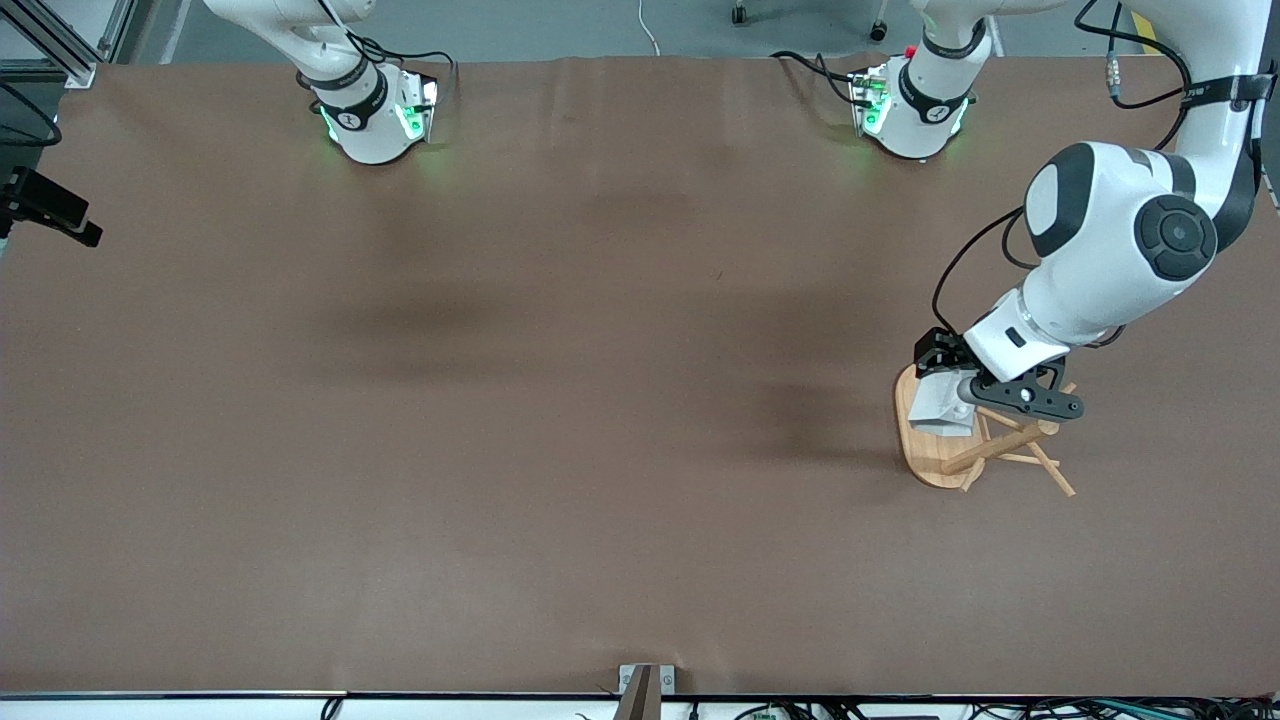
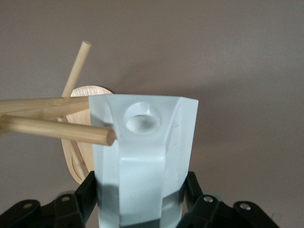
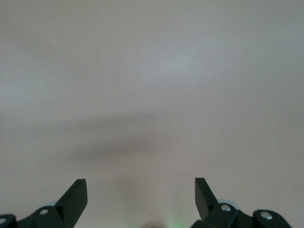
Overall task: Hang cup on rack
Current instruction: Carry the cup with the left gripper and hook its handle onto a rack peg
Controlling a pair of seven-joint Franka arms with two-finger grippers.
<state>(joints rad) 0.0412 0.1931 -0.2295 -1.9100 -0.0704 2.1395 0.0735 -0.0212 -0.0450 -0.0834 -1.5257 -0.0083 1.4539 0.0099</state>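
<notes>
Left claw (image 2: 142,209): pinching cup (image 2: 145,156), held over rack (image 1: 985,440) at left arm's end of desk (image 1: 560,400). Peg tip (image 2: 110,137) sits just beside handle hole (image 2: 141,118); align hole with tip before sliding on. Right claw (image 3: 141,192): spread, waiting.

We see two glossy white arms with dark grey joint caps, black bands and green-lit bases, black cables looping along the left arm (image 1: 1110,260), whose left pincer (image 1: 948,392) is matte black, like the screw-studded right pincer (image 3: 141,194).
</notes>
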